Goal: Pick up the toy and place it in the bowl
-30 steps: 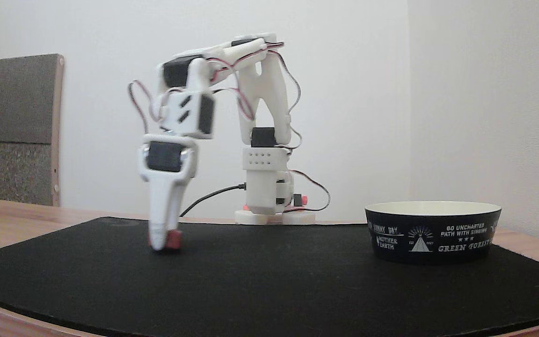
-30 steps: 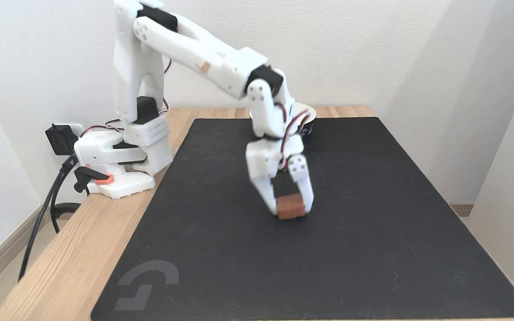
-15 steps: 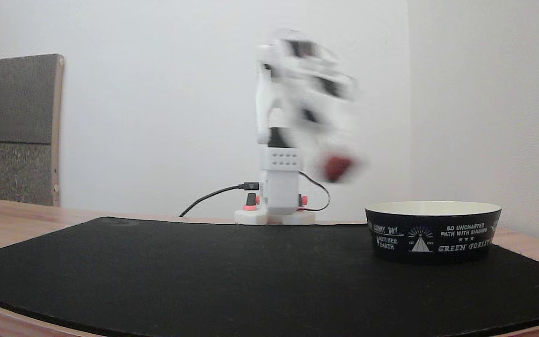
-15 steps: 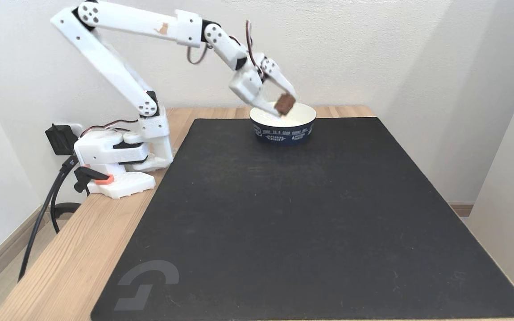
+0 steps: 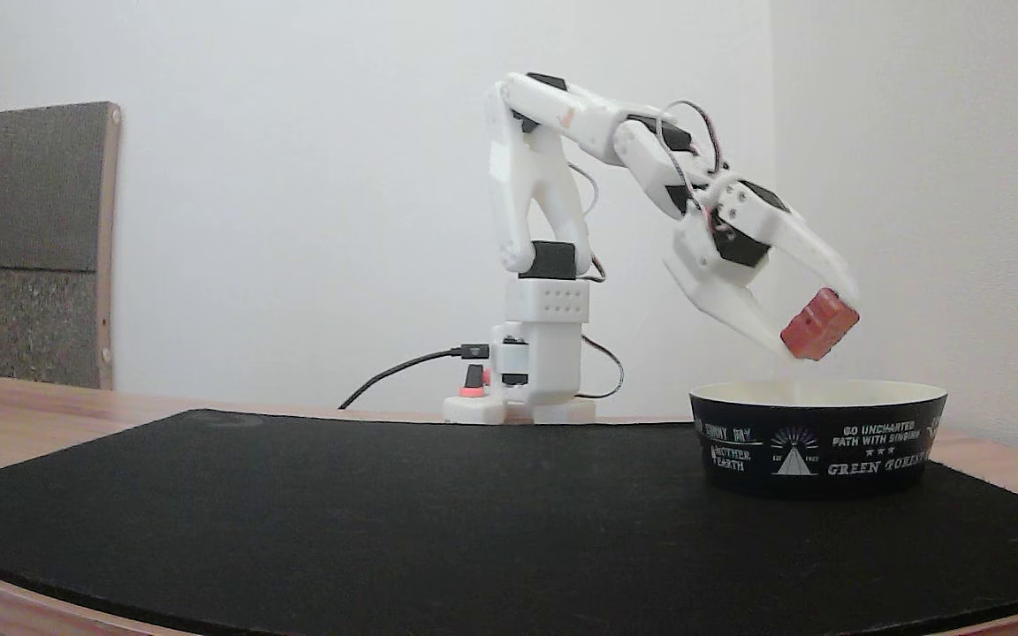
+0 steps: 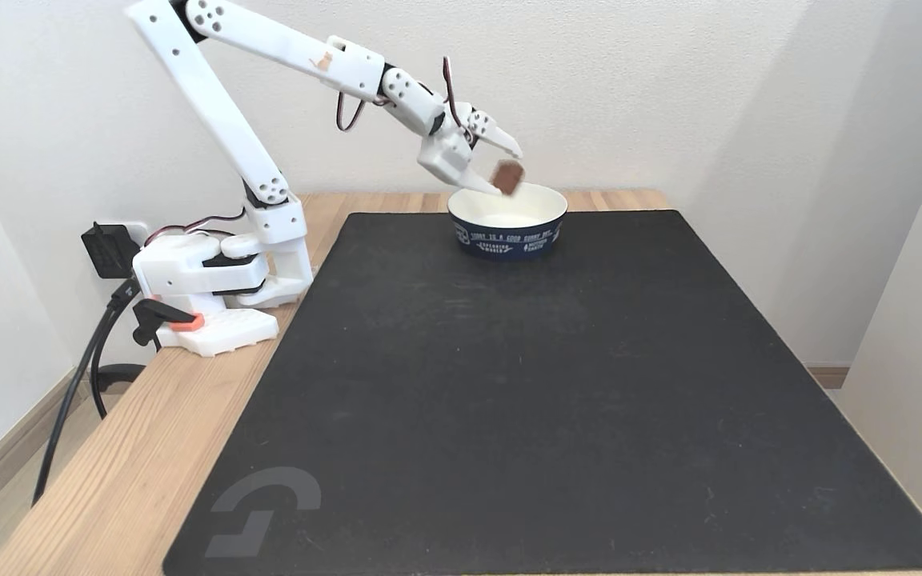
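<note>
In a fixed view from table height, the white arm (image 5: 553, 177) is seen stretched out to the right from its base, and the gripper (image 5: 818, 327) is held tilted downward above the bowl (image 5: 818, 437). The red toy block (image 5: 819, 324) is clamped between the two fingertips, tilted on a corner, clear of the bowl's cream rim and just over its middle. The bowl, black outside with white lettering and a triangle logo, is set on the black mat (image 5: 385, 512) toward the right side. A black cable (image 5: 394, 369) is seen running off to the left from the base.

In a fixed view from higher up, the arm (image 6: 221, 120) is seen rising from its base at the left edge of the wooden table (image 6: 141, 448) and reaching across to the far end of the mat (image 6: 541, 400). The gripper (image 6: 505, 172) is shown with its jaws closed on the toy (image 6: 507, 176), which is held in the air over the middle of the bowl (image 6: 509, 238). The cream inside of the bowl is visible beneath it.
</note>
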Available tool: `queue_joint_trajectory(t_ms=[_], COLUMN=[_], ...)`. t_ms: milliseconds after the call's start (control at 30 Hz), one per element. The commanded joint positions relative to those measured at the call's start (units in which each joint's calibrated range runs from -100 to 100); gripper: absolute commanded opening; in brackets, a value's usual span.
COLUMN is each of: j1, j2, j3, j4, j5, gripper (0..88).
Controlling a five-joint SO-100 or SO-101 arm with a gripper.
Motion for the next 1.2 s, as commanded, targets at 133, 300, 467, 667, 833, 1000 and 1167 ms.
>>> queue_joint_trajectory(t_ms=[133, 300, 467, 667, 833, 1000, 1167], j1=[5.79, 16.07, 22.01, 20.42, 25.44, 29.04, 28.71], j2=[-0.06, -7.57, -28.41, -46.83, -55.67, -64.17, -77.43], j3=[-0.39, 5.02, 23.04, 40.35, 47.20, 49.18, 50.08], j4=[-0.66, -0.07, -0.07, 4.59, 7.55, 13.56, 27.70], j5=[0.40, 0.19, -0.02, -1.63, -6.65, -7.90, -7.48], gripper=[25.2, 24.6, 20.6, 5.8, 5.5, 6.0, 6.3])
